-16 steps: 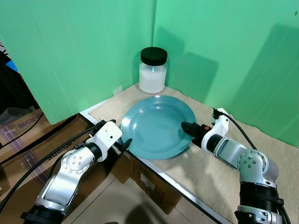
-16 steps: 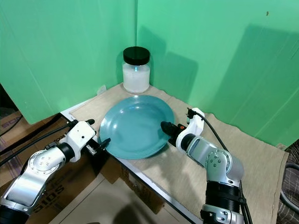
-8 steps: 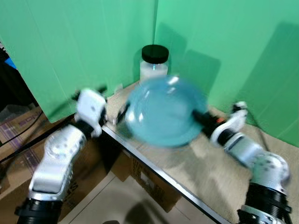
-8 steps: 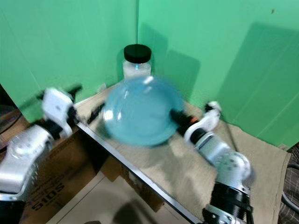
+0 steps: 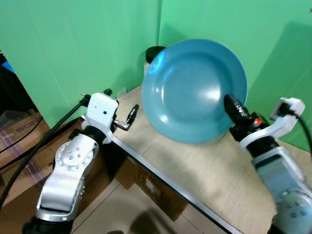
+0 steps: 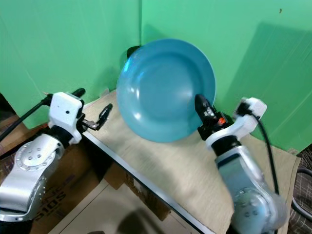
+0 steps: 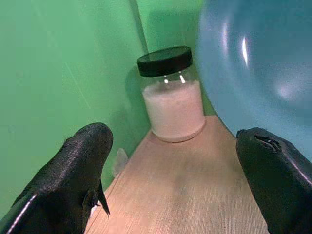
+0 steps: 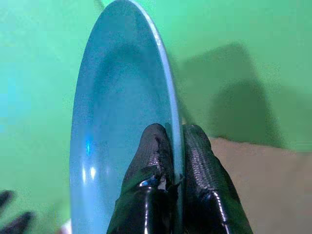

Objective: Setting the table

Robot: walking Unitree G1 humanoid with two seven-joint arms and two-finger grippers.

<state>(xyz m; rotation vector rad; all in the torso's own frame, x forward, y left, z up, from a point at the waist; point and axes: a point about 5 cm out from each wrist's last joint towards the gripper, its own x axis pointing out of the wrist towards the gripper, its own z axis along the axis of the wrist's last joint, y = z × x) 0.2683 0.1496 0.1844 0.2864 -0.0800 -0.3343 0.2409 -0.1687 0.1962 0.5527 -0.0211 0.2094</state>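
Observation:
A round blue plate (image 5: 192, 90) hangs tilted almost upright above the table. My right gripper (image 5: 231, 104) is shut on its lower right rim; the wrist view shows the rim (image 8: 170, 97) pinched between both fingers. My left gripper (image 5: 131, 114) is open above the table's near left corner, apart from the plate. Along its fingers (image 7: 78, 170) I see a glass jar (image 7: 173, 95) of white powder with a black lid, standing in the back corner. From the head views the plate hides most of the jar (image 5: 152, 52).
A beige mat covers the table (image 5: 204, 170), which ends in a metal front edge (image 5: 165, 178). Green panels (image 5: 73, 53) wall in the back and left. Cardboard boxes (image 5: 151, 190) and black cables (image 5: 24, 156) lie on the floor below.
The right gripper has lifted the plate off the table and tipped it nearly upright. The left gripper rose higher above the table and now stands apart from the plate.

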